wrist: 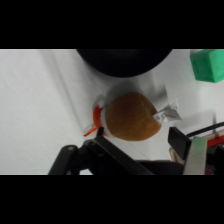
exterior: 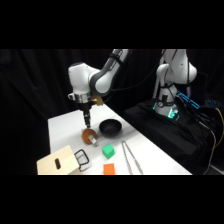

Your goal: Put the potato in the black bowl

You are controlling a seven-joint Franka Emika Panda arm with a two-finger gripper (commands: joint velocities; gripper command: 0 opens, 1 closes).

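The hand hangs right over the potato, fingers spread wide either side; black bowl waits at two o'clock.

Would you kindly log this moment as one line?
gripper above potato | fingers straddle it | potato on table | bowl empty

Bright overhead light whitens the table against a dark backdrop, the bowl looks matte, and up close the potato looks soft, its shadow falling beneath.
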